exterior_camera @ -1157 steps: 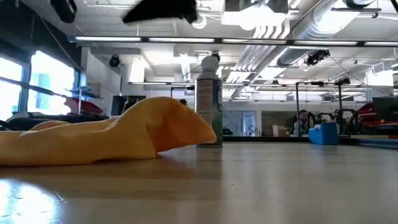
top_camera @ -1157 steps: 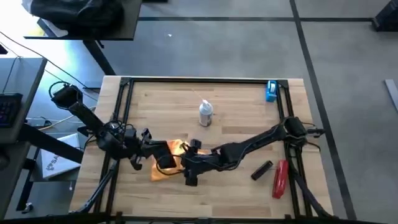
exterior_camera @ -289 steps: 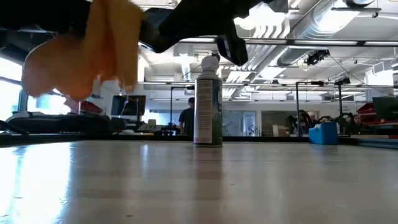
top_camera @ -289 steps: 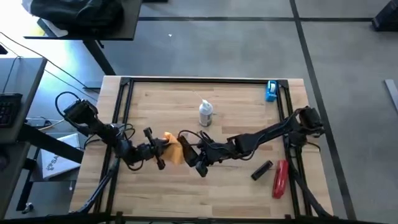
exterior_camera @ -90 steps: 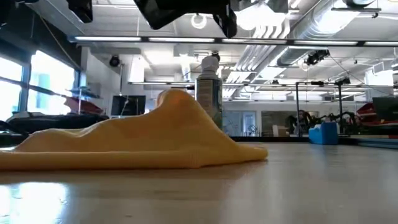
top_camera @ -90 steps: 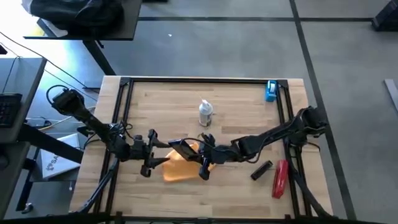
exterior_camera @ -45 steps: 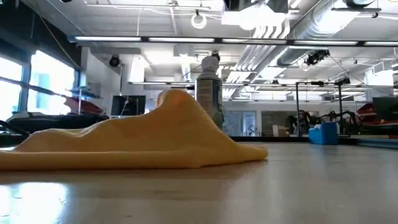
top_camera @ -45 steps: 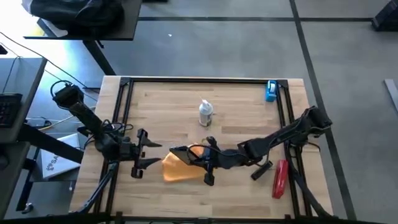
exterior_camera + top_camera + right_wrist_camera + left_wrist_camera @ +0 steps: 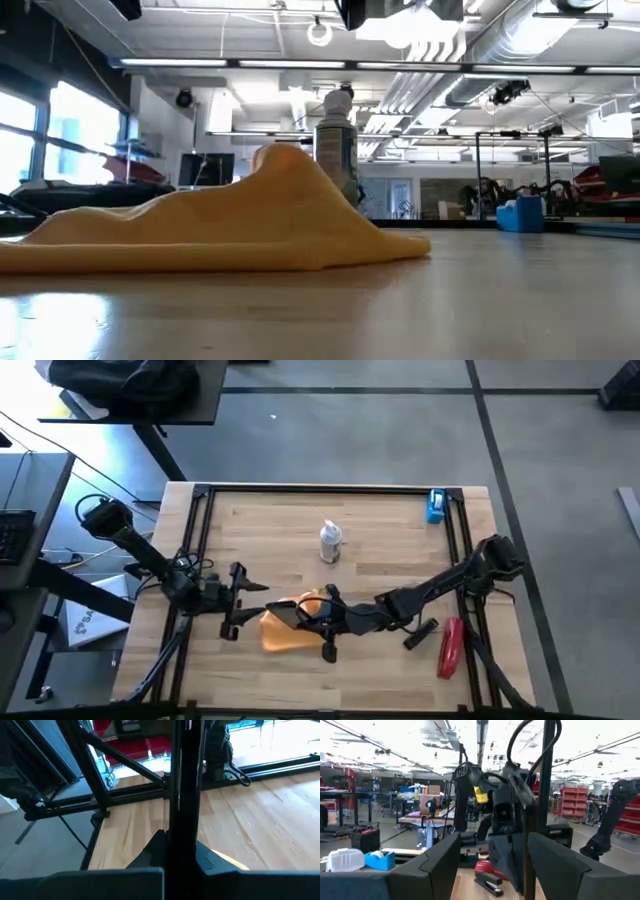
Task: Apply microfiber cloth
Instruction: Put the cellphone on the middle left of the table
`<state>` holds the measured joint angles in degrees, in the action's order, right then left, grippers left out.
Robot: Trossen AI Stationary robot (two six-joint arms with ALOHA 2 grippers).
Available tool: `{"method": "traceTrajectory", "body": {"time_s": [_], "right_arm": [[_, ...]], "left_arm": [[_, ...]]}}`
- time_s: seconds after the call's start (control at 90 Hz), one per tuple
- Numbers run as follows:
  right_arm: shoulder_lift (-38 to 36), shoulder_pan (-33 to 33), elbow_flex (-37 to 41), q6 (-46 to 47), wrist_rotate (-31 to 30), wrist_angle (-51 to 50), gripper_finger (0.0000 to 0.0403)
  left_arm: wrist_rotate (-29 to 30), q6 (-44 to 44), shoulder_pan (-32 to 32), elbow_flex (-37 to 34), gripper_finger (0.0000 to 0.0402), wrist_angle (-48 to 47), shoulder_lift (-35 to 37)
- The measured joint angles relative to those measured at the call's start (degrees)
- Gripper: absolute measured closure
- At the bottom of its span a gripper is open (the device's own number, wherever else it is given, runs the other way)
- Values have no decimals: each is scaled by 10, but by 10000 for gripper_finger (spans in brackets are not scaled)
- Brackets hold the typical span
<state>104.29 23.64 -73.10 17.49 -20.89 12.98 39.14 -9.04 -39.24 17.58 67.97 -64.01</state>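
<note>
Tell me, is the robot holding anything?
Yes: the right gripper pinches the black phone by its near end, above the microfiber cloth. The left gripper is open, empty.

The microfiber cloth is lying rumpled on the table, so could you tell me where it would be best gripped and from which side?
Probably pinch the microfiber cloth at its raised peak, coming straight down from above. The fabric bunches upward there, while its edges lie flat against the table.

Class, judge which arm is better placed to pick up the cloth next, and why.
Left, probably. The left pincer is open and empty beside the cloth, while the right pincer is occupied gripping the phone.
</note>
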Motion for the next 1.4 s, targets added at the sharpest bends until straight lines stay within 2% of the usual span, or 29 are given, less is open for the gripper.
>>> {"method": "traceTrajectory", "body": {"time_s": [0.278,0.822,0.956,1.111,1.4], "right_arm": [[0,0,0,-8,0,5,402],[0,-7,0,-11,0,14,402],[0,-8,0,-11,0,14,402],[0,-8,0,-11,0,14,402],[0,-8,0,-11,0,13,402]], "left_arm": [[-56,40,33,0,188,24,0],[-103,85,80,0,188,31,-4],[-106,91,89,0,188,37,-18],[-105,91,94,0,189,90,-43],[-110,87,93,0,215,123,-65]]}}
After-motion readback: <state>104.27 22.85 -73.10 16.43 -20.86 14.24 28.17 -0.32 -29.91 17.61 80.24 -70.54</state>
